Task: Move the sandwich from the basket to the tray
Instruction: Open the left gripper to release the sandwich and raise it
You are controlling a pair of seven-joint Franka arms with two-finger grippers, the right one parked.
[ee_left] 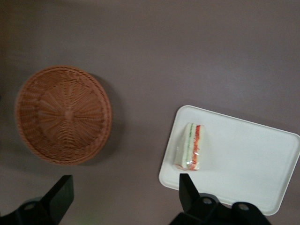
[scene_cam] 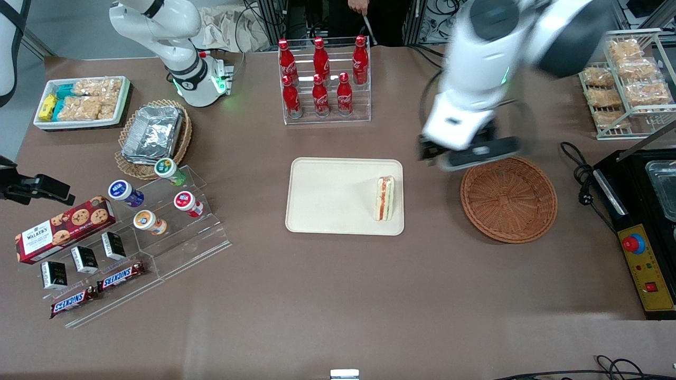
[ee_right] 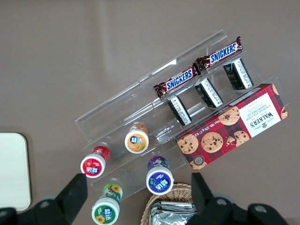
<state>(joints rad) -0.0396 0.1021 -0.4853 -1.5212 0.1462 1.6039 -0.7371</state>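
The small triangular sandwich (scene_cam: 384,198) of pale white bread, with orange-red and green filling showing along its edge, lay on the flat rectangular cream-beige plastic tray (scene_cam: 327,195), close to the rim at the working arm's end. The round, shallow, reddish-brown woven wicker basket (scene_cam: 508,199) sat just beside the tray on the brown table (scene_cam: 338,295) and held nothing.

The left arm's end effector (ee_left: 125,194) hung high above the table, roughly over the gap between basket and tray. Its two dark fingers (ee_left: 188,188) stood wide apart and gripped nothing.

Judged from this layout, the placing itself looked complete, and the step in hand was the retreat. To do it well, the arm should rise straight and keep its fingers spread, so that nothing brushes the sandwich or nudges the tray. The sandwich sat near the rim, so any sideways sweep low over that edge could tip it off; height before lateral travel seemed the safer order.
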